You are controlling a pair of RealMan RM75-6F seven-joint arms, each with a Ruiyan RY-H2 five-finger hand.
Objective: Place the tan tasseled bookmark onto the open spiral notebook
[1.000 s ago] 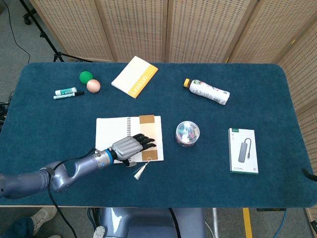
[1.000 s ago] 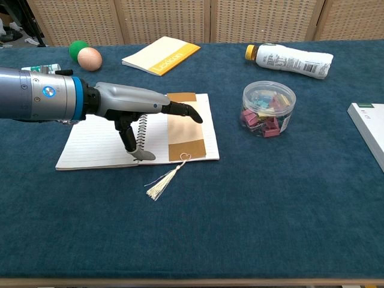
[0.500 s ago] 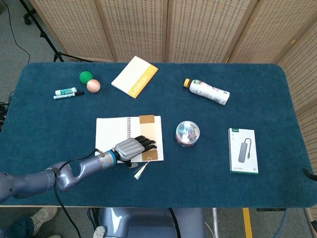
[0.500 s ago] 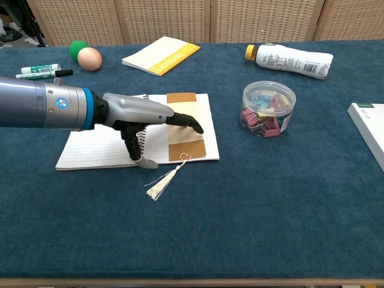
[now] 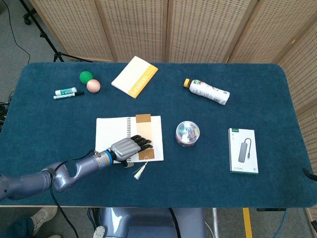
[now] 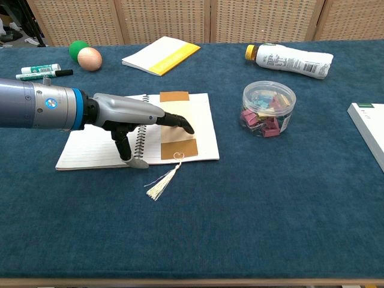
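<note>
Bookmark [image 6: 175, 122] shifted left on the right page since 0.5 s ago, left hand [image 6: 137, 117] moved with it. Fingers stretched flat, fingertips [image 6: 183, 125] pressing the tan tasseled strip, thumb down at the spiral notebook [image 6: 102, 144] front edge; nothing grasped. Bookmark lies on the open page, tassel [image 6: 162, 183] hanging off the near edge onto blue table cloth [image 6: 252, 204]. Clip jar [image 6: 267, 108] right of notebook. Right hand barely visible at the right edge of the head view
</note>
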